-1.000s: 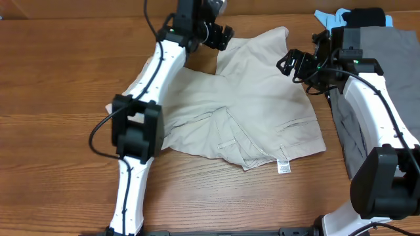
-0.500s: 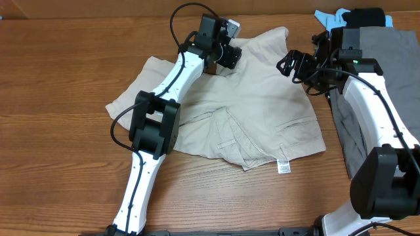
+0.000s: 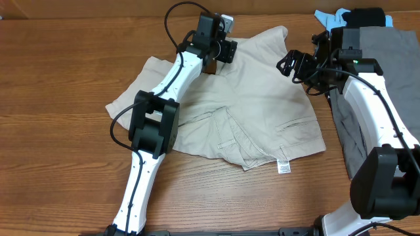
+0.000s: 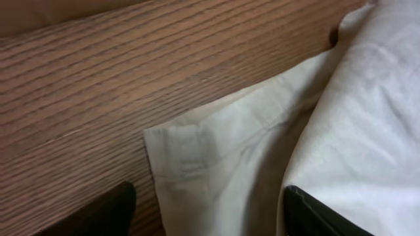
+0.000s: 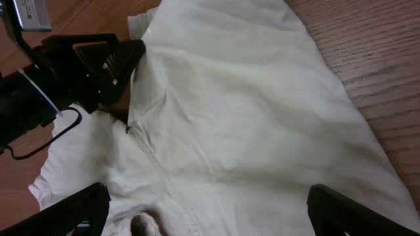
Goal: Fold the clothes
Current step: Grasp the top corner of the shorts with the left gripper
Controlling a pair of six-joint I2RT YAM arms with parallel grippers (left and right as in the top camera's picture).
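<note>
The beige clothes [image 3: 256, 105] lie wrinkled across the table's middle, with a small white label tag [image 3: 283, 167] at the front hem. My left gripper [image 3: 224, 51] is open at the garment's far edge, its fingers straddling a hemmed corner of the cloth [image 4: 197, 151]. My right gripper [image 3: 287, 64] is open and empty, hovering well above the garment's far right part [image 5: 249, 118]. The left gripper also shows in the right wrist view [image 5: 98, 62].
A grey garment [image 3: 387, 59] lies at the right edge under my right arm, with small light-blue [image 3: 326, 16] and black [image 3: 367, 16] pieces behind it. Bare wooden table [image 3: 59, 85] spreads to the left and front.
My left arm has come down at the garment's far middle edge. The right arm has not moved.
</note>
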